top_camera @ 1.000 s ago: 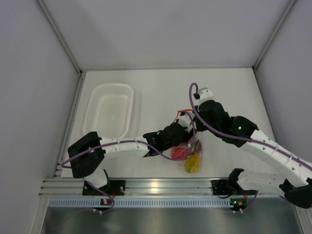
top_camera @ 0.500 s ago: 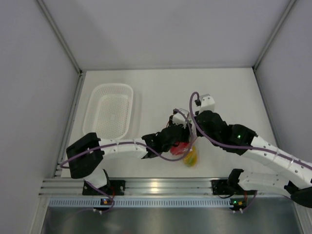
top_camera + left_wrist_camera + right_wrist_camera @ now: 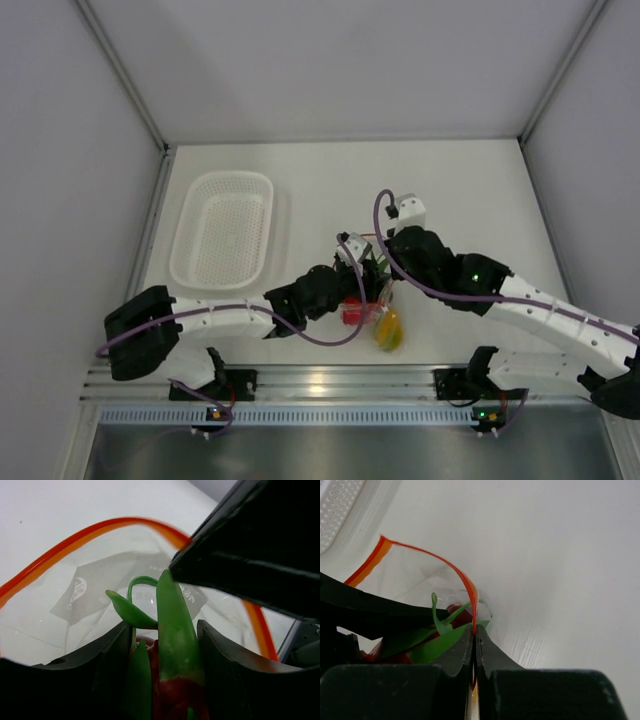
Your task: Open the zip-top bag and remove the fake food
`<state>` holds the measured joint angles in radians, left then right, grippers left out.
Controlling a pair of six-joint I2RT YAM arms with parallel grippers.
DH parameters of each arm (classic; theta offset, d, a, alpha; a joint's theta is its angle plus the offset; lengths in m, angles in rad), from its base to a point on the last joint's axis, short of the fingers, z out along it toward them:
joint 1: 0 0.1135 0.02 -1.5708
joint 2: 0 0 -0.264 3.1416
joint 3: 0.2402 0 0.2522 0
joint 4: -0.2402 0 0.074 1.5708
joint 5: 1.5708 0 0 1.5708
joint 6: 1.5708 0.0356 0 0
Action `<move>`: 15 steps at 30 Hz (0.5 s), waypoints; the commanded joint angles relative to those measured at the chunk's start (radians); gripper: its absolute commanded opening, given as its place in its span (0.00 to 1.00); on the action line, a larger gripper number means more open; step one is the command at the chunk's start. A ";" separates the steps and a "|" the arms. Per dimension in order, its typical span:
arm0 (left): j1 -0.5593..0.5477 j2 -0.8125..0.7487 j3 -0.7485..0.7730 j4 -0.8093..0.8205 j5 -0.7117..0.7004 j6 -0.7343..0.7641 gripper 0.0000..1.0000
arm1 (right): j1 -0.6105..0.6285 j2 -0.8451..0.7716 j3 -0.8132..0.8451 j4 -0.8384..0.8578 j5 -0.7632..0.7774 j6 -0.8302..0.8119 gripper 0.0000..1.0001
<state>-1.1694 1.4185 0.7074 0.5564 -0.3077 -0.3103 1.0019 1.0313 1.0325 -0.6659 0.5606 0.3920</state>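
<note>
Left wrist view: the left gripper (image 3: 165,650) stood inside the mouth of the zip-top bag (image 3: 75,600), jaws partway closed on the red fruit (image 3: 172,695). The right gripper (image 3: 474,639) was pinched fully shut on the orange zip strip (image 3: 454,570). Likely risks were the fruit slipping free, or the rim pinch sliding so that the bag dragged along. The yellow-orange fruit (image 3: 389,328) lay deeper in the bag (maroon one unseen). The white basket (image 3: 222,230) stood well apart.
</note>
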 commanded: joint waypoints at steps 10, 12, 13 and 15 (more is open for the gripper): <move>-0.003 -0.219 -0.086 0.155 -0.039 0.070 0.00 | 0.041 0.069 0.141 -0.086 0.122 -0.048 0.00; -0.003 -0.239 -0.089 0.155 -0.149 0.039 0.00 | 0.044 0.072 0.141 -0.092 0.116 -0.036 0.00; -0.003 -0.242 -0.091 0.157 -0.178 0.028 0.00 | 0.046 0.073 0.138 -0.089 0.113 -0.019 0.00; -0.003 -0.250 -0.094 0.160 -0.234 0.002 0.00 | 0.058 0.079 0.129 -0.078 0.104 -0.009 0.00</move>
<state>-1.1698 1.2163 0.6163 0.5850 -0.4088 -0.2668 1.0348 1.1011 1.1278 -0.7280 0.6331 0.3584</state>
